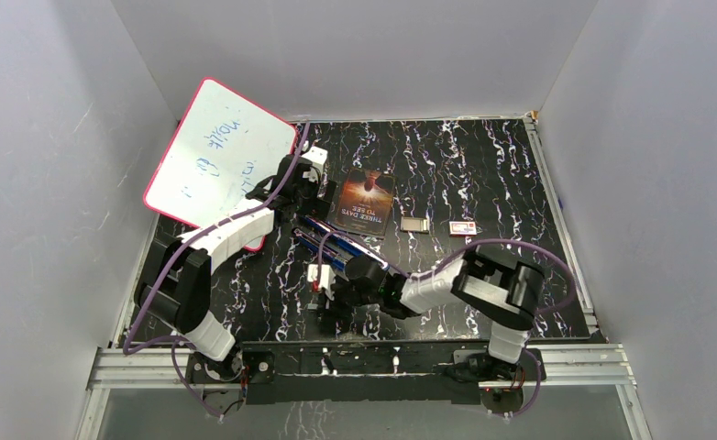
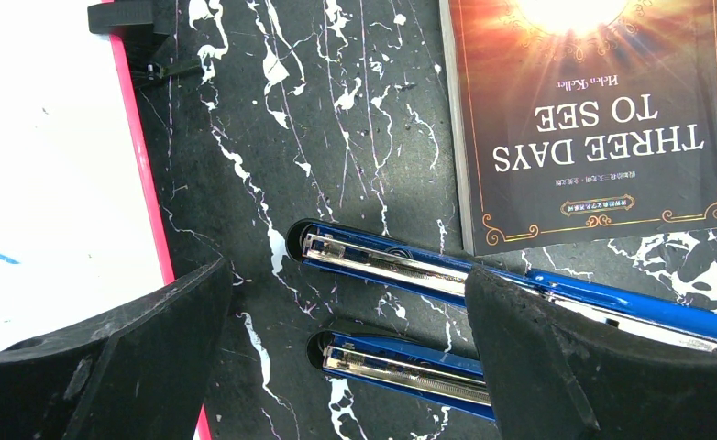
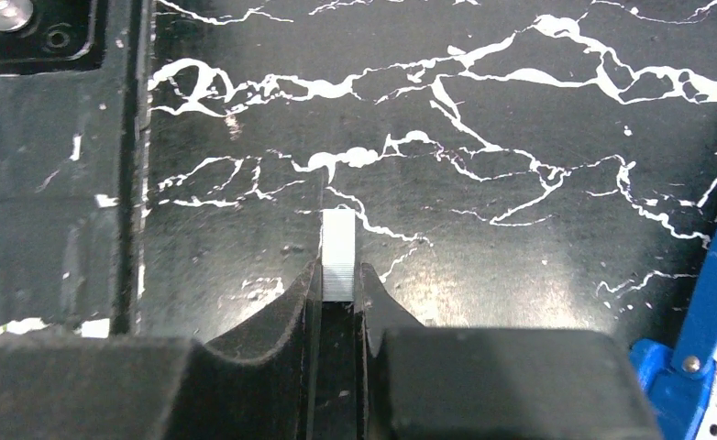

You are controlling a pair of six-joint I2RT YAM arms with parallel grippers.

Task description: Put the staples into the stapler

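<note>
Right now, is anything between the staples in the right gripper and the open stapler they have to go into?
Nothing visible lies between them: only bare table separates the staples, pinched in the right gripper, from the blue stapler. The open left gripper hangs over the stapler's far end, though, and may crowd the approach.

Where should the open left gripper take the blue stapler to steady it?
Probably across the narrow sides of one long blue arm, mid-length, from straight above: the stapler lies flat and open, and the left gripper hangs over it.
</note>
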